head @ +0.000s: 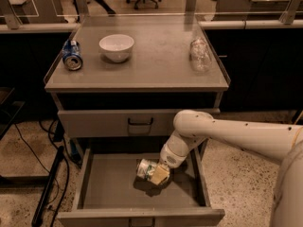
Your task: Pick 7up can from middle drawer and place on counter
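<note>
7up can (pixel 146 168) is held on its side, just above the floor of the open middle drawer (pixel 109 188), long axis roughly left-right. Hand (pixel 158 174) sits at its right end, apparently clamped on it; contact partly hidden. Nothing else in the drawer. Bench (pixel 151 70) above carries blue can (pixel 72 55), white bowl (pixel 116 47), clear plastic bottle (pixel 200 55).
</note>
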Controlling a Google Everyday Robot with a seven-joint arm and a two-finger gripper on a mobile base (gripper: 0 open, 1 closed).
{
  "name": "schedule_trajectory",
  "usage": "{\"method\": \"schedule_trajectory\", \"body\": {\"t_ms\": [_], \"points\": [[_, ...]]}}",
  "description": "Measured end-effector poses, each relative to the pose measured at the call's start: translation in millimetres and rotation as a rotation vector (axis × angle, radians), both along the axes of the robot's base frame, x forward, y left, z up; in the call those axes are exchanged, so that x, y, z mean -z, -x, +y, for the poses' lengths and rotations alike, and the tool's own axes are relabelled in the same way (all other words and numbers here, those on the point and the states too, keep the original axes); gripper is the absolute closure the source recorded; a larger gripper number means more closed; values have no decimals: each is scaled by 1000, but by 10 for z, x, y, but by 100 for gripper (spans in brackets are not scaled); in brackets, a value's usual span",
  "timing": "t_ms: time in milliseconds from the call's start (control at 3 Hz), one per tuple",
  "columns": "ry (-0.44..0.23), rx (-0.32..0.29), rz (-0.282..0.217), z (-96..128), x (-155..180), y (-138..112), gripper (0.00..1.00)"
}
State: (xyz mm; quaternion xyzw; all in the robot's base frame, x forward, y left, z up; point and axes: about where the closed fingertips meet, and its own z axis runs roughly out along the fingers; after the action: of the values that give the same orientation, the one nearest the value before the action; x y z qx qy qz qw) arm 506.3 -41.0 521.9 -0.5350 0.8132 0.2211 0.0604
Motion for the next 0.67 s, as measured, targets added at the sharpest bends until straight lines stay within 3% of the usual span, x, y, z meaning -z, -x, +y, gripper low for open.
{"method": "schedule_trajectory", "body": {"t_ms": [667], "points": [[-4, -6, -102, -179, -769, -11, 100]]}}
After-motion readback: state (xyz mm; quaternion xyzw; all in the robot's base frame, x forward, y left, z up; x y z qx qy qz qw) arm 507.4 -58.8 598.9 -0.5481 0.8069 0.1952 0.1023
